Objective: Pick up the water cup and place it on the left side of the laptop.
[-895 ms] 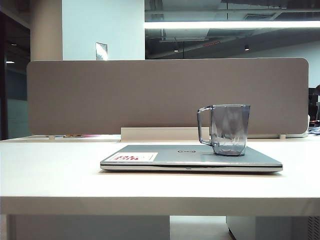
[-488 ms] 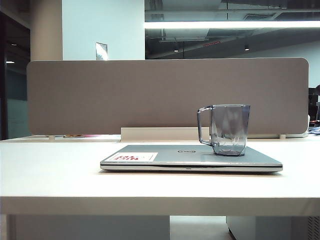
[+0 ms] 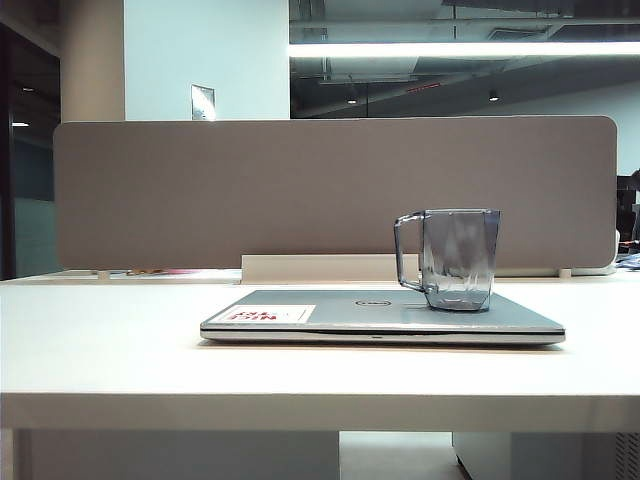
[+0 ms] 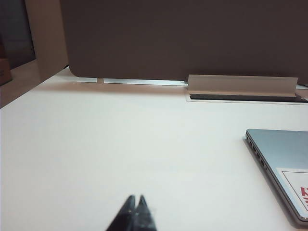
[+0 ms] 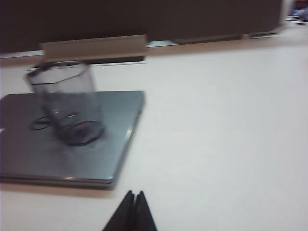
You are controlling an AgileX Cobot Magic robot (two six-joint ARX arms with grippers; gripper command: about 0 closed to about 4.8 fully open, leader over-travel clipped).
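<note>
The water cup (image 3: 458, 258), a clear grey-tinted faceted mug with its squared handle pointing left, stands upright on the right part of the closed silver laptop (image 3: 330, 315). The right wrist view also shows the water cup (image 5: 70, 103) on the laptop's lid (image 5: 29, 154). My right gripper (image 5: 134, 194) is shut with nothing in it, over bare table short of the laptop's near right corner. My left gripper (image 4: 136, 198) is shut and empty, over the white table to the left of the laptop (image 4: 281, 166). Neither arm shows in the exterior view.
A grey partition screen (image 3: 330, 190) runs along the table's (image 3: 100, 340) far edge, with a raised cable-slot cover (image 3: 320, 267) behind the laptop. White tabletop lies on both sides of the laptop.
</note>
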